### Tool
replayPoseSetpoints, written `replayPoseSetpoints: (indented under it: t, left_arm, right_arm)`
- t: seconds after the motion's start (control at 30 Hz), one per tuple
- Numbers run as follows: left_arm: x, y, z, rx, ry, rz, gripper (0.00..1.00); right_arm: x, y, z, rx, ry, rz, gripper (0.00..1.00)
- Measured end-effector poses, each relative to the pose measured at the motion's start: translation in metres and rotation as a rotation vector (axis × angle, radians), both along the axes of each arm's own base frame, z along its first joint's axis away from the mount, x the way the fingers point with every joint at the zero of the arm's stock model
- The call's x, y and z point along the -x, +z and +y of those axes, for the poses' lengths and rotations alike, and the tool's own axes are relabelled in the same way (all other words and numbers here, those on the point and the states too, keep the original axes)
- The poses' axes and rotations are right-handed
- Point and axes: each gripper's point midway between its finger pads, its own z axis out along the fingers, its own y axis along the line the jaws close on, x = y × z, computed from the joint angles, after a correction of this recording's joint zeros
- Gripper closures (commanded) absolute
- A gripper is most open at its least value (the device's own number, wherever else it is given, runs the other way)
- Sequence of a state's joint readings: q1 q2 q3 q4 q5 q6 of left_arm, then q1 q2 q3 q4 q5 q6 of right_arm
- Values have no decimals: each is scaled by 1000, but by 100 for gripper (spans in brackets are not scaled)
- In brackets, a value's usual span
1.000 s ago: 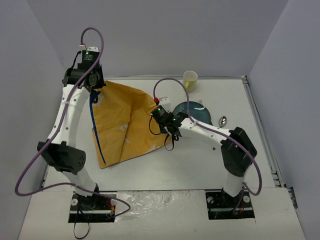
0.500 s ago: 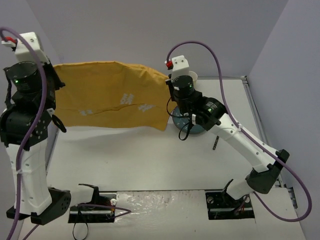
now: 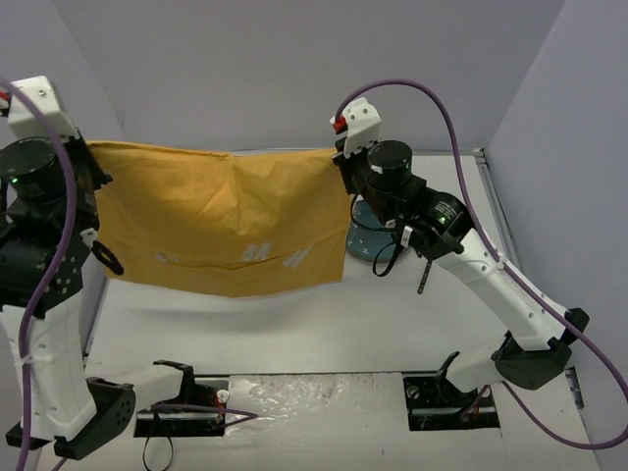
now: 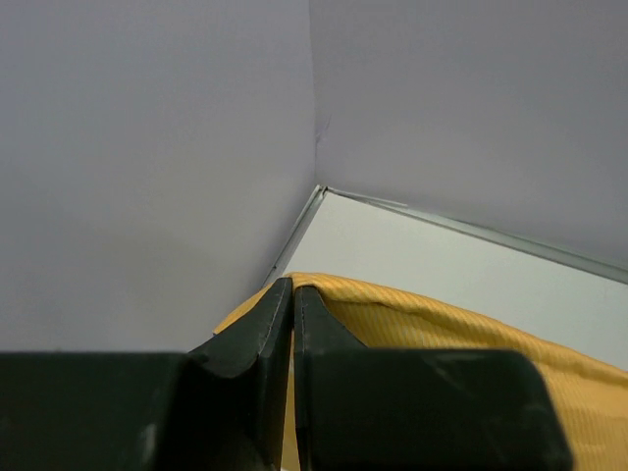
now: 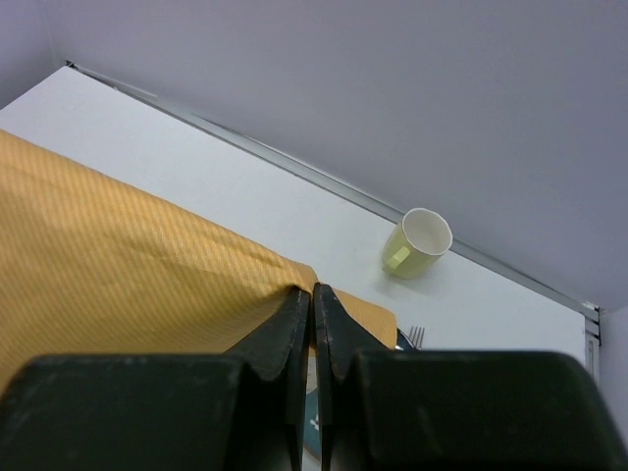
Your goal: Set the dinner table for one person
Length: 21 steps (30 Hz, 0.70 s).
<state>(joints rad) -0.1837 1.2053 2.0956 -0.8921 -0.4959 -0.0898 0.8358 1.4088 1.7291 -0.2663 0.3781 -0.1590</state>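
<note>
Orange cloth (image 3: 226, 221) hangs above the table (image 3: 294, 334), down from both jaws, its top corners pinched tight by left gripper (image 4: 292, 289) and right gripper (image 5: 313, 292).

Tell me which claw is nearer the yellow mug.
Right. The right claw pinches a corner of the orange mat just short of the mug; the left claw holds the opposite corner, well off to the left.

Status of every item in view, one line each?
mat, held up, spread between both grippers, hanging above the dinner table
left gripper, shut on one top corner of mat
right gripper, shut on the other top corner
mug, upright on the table, looks empty
plate, flat on the table, partly hidden
</note>
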Motion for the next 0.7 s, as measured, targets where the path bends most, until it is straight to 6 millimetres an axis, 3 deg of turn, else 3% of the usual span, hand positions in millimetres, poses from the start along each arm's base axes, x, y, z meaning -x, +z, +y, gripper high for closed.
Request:
replayPoseSetpoints:
  t: [0.13, 0.27, 0.4, 0.47, 0.57, 0.7]
  left_arm:
    - [-43, -25, -7, -23, -3, 101, 100]
    - [-106, -67, -7, -15, -15, 220, 100]
    - [-163, -108, 10, 43, -8, 305, 100]
    - [-192, -108, 19, 76, -12, 284, 100]
    - [-228, -90, 29, 102, -29, 195, 100]
    - [-247, -64, 37, 120, -79, 80, 100]
  right_arm:
    - [-28, -8, 12, 29, 6, 12, 100]
    - [-77, -22, 18, 47, -9, 37, 100]
    - [-129, -31, 17, 58, -24, 37, 100]
    - [-154, -28, 17, 54, -29, 15, 100]
    - [-184, -19, 13, 41, -40, -37, 100]
    - [-203, 3, 5, 19, -59, -132, 100]
